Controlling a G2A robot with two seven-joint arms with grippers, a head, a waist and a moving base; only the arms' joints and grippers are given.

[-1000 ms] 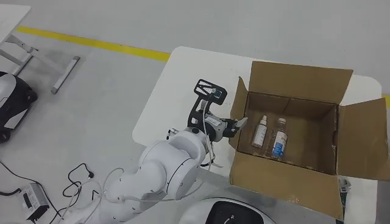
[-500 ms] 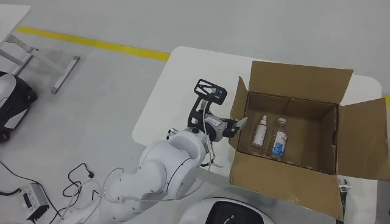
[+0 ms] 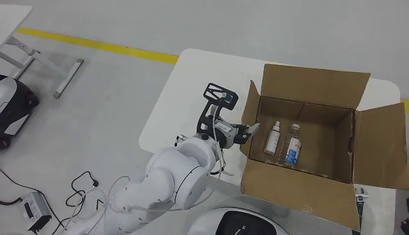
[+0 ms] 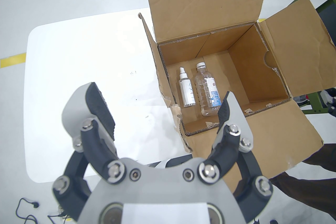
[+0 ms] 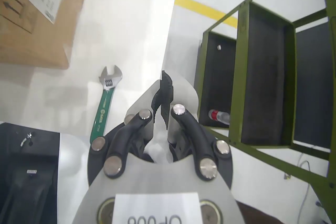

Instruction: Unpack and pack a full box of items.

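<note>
An open cardboard box (image 3: 300, 200) stands on the white table (image 3: 192, 88) with its flaps spread. On its floor lie a small white spray bottle (image 3: 273, 138) and a clear plastic bottle (image 3: 293, 144) side by side, also seen as spray bottle (image 4: 187, 90) and clear bottle (image 4: 208, 92). My left gripper (image 3: 249, 133) hangs open and empty just outside the box's left wall; its own view shows it (image 4: 162, 101) above the box's near corner. My right gripper (image 5: 163, 89) is shut with nothing in it, near the table's edge beside a green-handled wrench (image 5: 105, 101).
A green metal rack (image 5: 262, 72) with dark bins stands off the table's right side; a small red-capped bottle (image 5: 219, 116) lies in one bin. The box (image 5: 34, 7) side with a label is close to the right gripper. Bare tabletop lies left of the box.
</note>
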